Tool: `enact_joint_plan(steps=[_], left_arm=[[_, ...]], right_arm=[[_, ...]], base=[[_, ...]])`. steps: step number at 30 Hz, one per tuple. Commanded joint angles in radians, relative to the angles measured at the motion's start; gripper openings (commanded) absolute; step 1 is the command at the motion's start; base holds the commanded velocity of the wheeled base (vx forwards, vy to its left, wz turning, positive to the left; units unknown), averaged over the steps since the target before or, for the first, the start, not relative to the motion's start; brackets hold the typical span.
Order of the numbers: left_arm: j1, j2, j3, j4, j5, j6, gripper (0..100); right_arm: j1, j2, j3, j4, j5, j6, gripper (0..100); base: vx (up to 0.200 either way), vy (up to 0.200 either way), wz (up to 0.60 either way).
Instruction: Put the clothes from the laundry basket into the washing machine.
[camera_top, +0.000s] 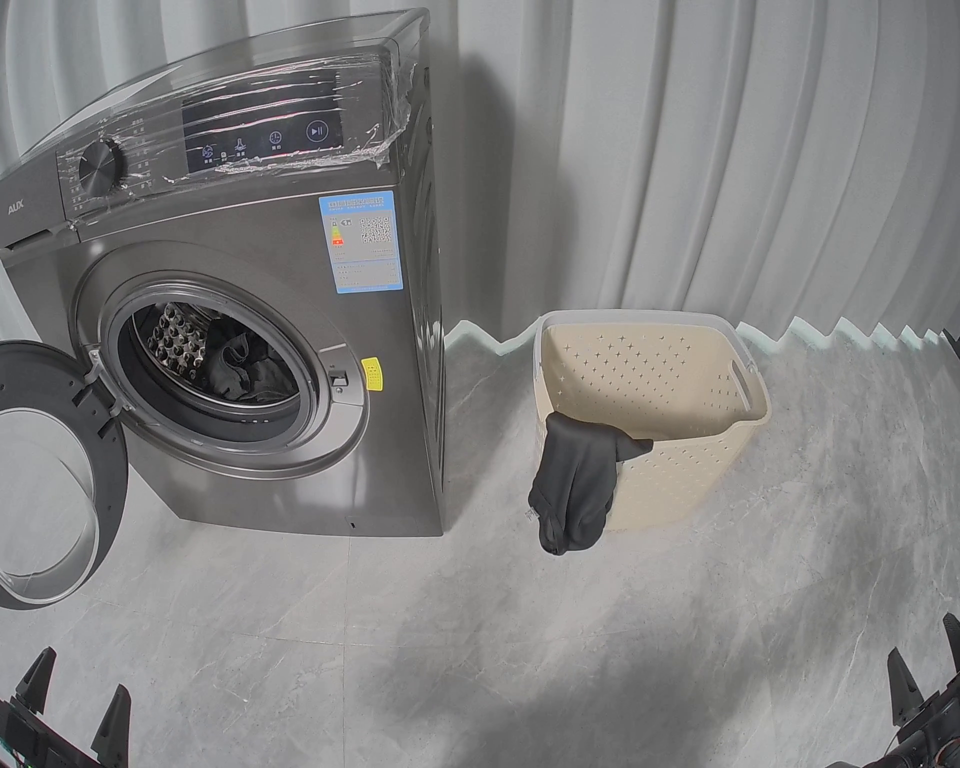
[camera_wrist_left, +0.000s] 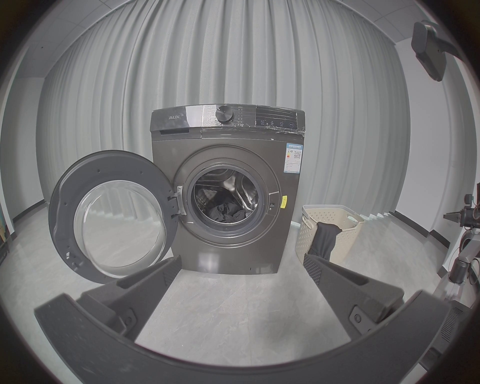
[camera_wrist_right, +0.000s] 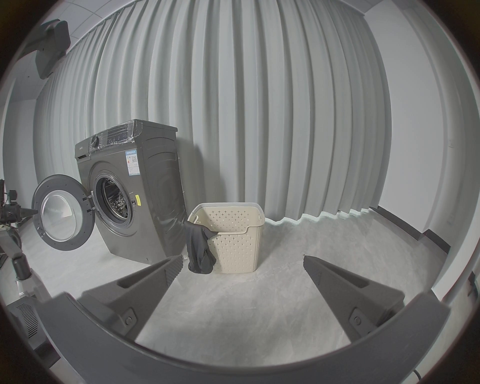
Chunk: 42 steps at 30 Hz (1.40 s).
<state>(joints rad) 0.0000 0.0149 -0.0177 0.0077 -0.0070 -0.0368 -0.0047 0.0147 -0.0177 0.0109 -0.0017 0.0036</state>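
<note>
The washing machine (camera_top: 300, 300) stood on the grey floor (camera_top: 500, 650) ahead and to the robot's left, its back toward a white pleated curtain (camera_top: 700, 150) that ran the whole width behind. Its round door (camera_top: 45, 375) hung wide open on the left-hand hinge, swung out past the machine's left front corner and standing over the floor on that side. The drum mouth faced forward unobstructed, with a heap of dark clothes (camera_top: 245, 372) already low inside it. Clear plastic film (camera_top: 250, 130) was wrapped over the control panel. Just to the right, a narrow strip of floor apart from the machine's side, the cream perforated laundry basket (camera_top: 690, 470) stood upright near the curtain hem. One dark garment (camera_top: 575, 485) was draped over the basket's rim at the corner nearest the machine. Most of it hung down the outside wall, its lower end close to the floor. A broad stretch of floor lay between the robot and both things. The left gripper (camera_wrist_left: 241, 261) sat low at the near left, spread wide and holding nothing, roughly facing the drum. The right gripper (camera_wrist_right: 242, 258) sat low at the near right, likewise wide apart and unladen, well short of the basket.
</note>
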Motion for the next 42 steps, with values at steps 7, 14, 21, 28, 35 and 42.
enact_joint_plan(steps=[7,14,21,28,35,42], left_arm=[[0.000,-0.015,0.016,0.000,-0.001,0.000,100],[0.000,-0.015,0.016,0.000,-0.001,0.000,100],[0.002,-0.015,0.016,0.000,-0.001,0.000,100],[0.002,-0.015,0.016,0.000,-0.001,0.000,100],[0.000,-0.015,0.016,0.000,-0.001,0.000,100],[0.000,-0.015,0.016,0.000,-0.001,0.000,100]], right_arm=[[0.000,-0.013,0.015,0.000,0.000,-0.001,100],[0.000,-0.013,0.015,0.000,0.000,-0.001,100],[0.000,-0.013,0.015,0.000,0.000,-0.001,100],[0.000,-0.013,0.015,0.000,0.000,-0.001,100],[0.000,-0.013,0.015,0.000,0.000,0.001,100],[0.000,-0.013,0.015,0.000,0.000,-0.001,100]], base=[[0.000,-0.086,0.00],[0.000,-0.200,0.00],[0.000,-0.200,0.00],[0.000,-0.029,0.00],[0.029,0.000,0.00],[0.143,0.000,0.00]])
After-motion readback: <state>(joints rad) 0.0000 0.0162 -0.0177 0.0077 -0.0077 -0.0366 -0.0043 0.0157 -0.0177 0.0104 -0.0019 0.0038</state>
